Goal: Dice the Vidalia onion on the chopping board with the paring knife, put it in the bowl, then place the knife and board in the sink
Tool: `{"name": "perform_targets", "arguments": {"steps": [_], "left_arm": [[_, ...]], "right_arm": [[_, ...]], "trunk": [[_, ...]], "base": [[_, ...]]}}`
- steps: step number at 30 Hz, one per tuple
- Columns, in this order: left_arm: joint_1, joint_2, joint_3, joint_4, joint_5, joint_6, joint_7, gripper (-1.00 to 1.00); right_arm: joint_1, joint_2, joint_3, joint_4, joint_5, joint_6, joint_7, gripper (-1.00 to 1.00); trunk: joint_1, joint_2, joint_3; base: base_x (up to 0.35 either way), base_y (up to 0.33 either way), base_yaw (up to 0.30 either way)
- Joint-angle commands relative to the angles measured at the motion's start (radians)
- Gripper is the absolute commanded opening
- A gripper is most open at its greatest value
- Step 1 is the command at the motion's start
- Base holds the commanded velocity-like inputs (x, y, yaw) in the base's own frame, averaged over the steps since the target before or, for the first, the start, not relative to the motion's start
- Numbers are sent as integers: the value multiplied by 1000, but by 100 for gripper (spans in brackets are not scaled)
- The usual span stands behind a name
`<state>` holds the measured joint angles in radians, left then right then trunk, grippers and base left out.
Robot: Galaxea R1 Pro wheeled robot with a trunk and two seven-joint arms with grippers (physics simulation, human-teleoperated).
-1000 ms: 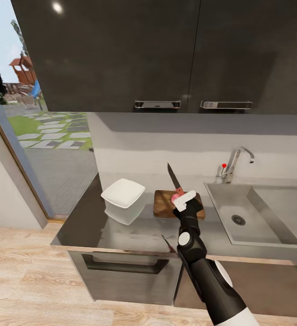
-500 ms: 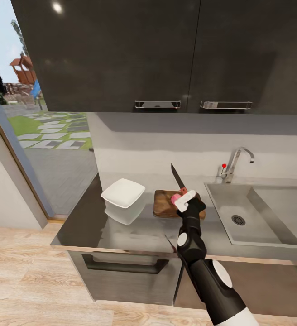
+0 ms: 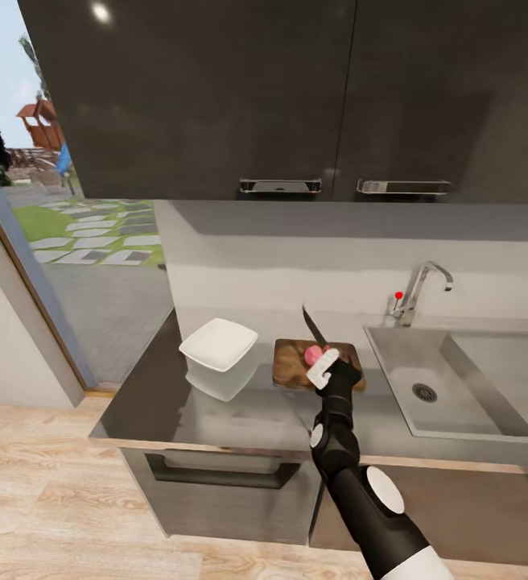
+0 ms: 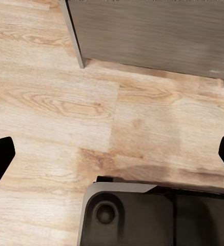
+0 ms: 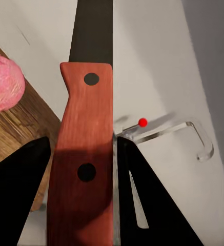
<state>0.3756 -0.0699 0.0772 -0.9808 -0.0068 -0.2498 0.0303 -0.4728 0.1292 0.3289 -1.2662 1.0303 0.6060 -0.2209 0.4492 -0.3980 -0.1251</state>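
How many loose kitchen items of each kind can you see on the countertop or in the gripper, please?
Vidalia onion: 1
Paring knife, in the right gripper: 1
Chopping board: 1
Bowl: 1
Total: 4

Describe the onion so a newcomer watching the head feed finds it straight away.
Start at the sink with its chrome tap; just left of it on the dark countertop lies the brown chopping board. The Vidalia onion sits on that board: a small pink ball, unlike the white bowl farther left or the dark-bladed paring knife the right gripper holds.
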Motion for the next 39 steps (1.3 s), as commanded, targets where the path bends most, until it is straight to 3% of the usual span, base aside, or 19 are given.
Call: {"name": "perform_targets", "arguments": {"steps": [1, 19, 23, 39], "left_arm": [[0, -1, 1, -1, -1, -2, 2, 100], [0, -1, 1, -1, -1, -2, 2, 100], [0, -1, 1, -2, -2, -2, 2, 100], [0, -1, 0, -3, -4, -3, 2, 100]], "right_arm": [[-1, 0, 2, 4, 9, 8, -2, -100], [-1, -5, 2, 49, 27, 8, 0, -100], [-1, -9, 2, 87, 28, 6, 0, -100], [-1, -10, 2, 91, 28, 7, -1, -100]], "trunk": [[1, -2, -2], [1, -2, -2], [1, -2, -2], [1, -2, -2]], "base": [[97, 0, 0], [215, 0, 0], [39, 0, 0], [-10, -22, 0]]}}
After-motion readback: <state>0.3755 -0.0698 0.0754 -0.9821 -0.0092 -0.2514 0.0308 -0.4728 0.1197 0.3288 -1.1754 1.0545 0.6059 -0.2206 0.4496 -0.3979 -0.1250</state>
